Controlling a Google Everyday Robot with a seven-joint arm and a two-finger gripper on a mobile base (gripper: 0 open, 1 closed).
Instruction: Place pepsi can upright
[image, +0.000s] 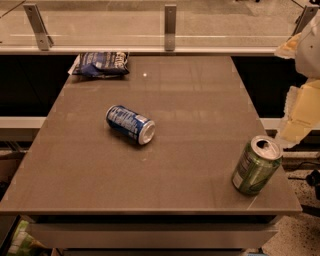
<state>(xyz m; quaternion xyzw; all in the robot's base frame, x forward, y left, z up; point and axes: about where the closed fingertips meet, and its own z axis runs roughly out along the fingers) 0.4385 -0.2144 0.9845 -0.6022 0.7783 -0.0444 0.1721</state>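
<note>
The pepsi can (130, 124), dark blue with white and light-blue markings, lies on its side near the middle of the brown table (165, 185). Its silver end faces the front right. My gripper (300, 112) shows as pale cream parts at the right edge of the view, beyond the table's right side. It is well to the right of the pepsi can and apart from it. It holds nothing that I can see.
A green can (256, 166) with a silver top stands near the table's front right corner. A flat blue and white snack bag (100, 64) lies at the back left. A glass railing with metal posts (170, 27) runs behind the table.
</note>
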